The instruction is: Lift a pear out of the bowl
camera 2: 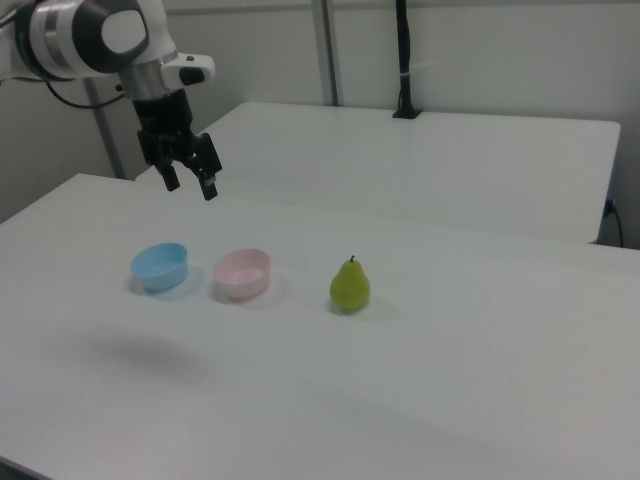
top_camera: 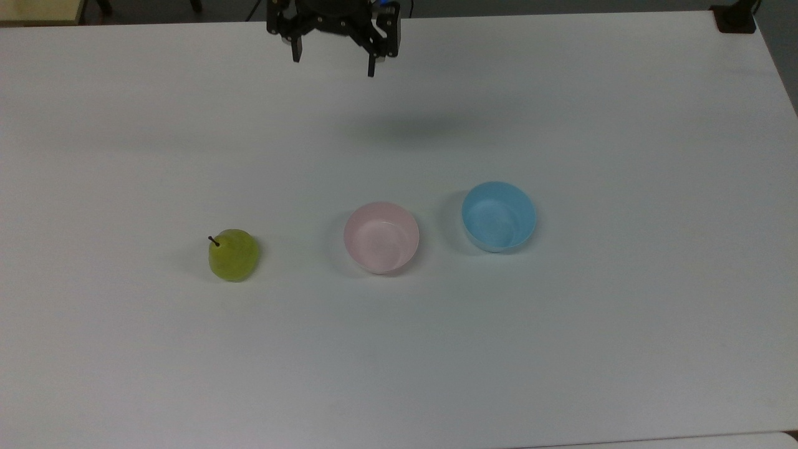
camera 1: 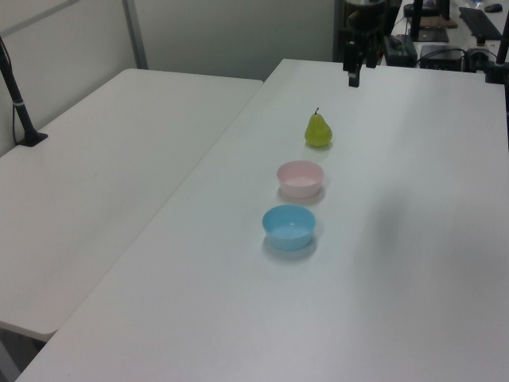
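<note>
Two bowls and one pear sit in a row on the white table (top_camera: 561,349). Pear (top_camera: 234,254) stands upright on the table, stem up, apart from the pink bowl (top_camera: 381,237), at the top view's left of it. Blue bowl (top_camera: 499,216) lies on the pink bowl's other side. Pincer (top_camera: 332,57) hangs high above the table, released, fingers spread, gripping nothing.

Pear out on the counter, pink bowl standing empty.
I see the yellow-green pear (top_camera: 234,255) upright on the white counter (top_camera: 561,343), its short dark stem up, well apart from the bowl (top_camera: 381,237) on the top view's left. The pale pink bowl sits upright, its smooth inside bare, whitish at the rim.
</note>
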